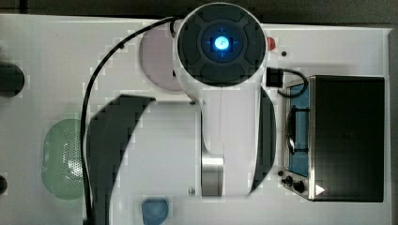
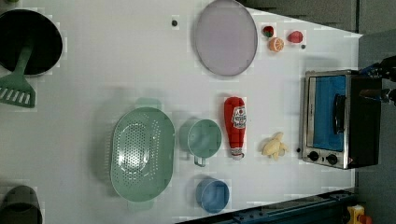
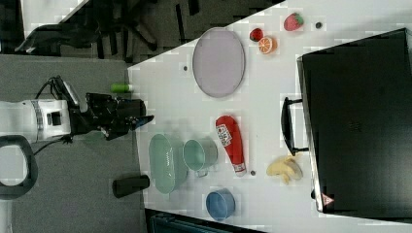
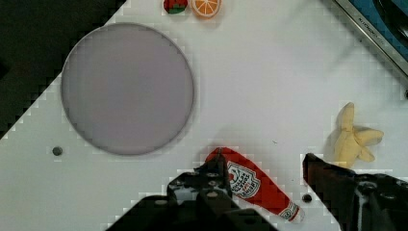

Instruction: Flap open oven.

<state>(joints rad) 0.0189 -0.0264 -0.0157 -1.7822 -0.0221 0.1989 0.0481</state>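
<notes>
Oven (image 2: 338, 122) sits at the left view's right edge of the white worktop (image 2: 116, 60), a boxy toaster oven with a black top, silver frame and blue-tinted door. Its door looks shut against the frame, with the black bar handle (image 2: 339, 113) across it and two black knobs (image 2: 322, 157) at one corner. Judging by that, the task has not begun: the handle is untouched and the whole pull-down of the door is left to do.

Going from the left view's near edge to its far edge: a blue cup (image 2: 212, 194) stands nearest, then a pale green colander (image 2: 142, 154), a green mug (image 2: 203, 139), a red ketchup bottle (image 2: 236, 126) lying flat, and a peeled banana (image 2: 275, 145) just beside the oven. Farther off lies a grey oval plate (image 2: 226, 37), with a strawberry (image 2: 267, 31), an orange slice (image 2: 276, 44) and a second red fruit (image 2: 294, 36) near it. A black pan (image 2: 28, 42) and green spatula (image 2: 17, 86) are at the left view's far left.

The pincer (image 4: 262, 175) hangs above the ketchup bottle in the wrist view, its fingers parted fairly wide with nothing between them, well apart from the oven.

In the top view the arm (image 1: 220, 93) covers the worktop's middle. The oven's inside cannot be made out through the tinted door.
</notes>
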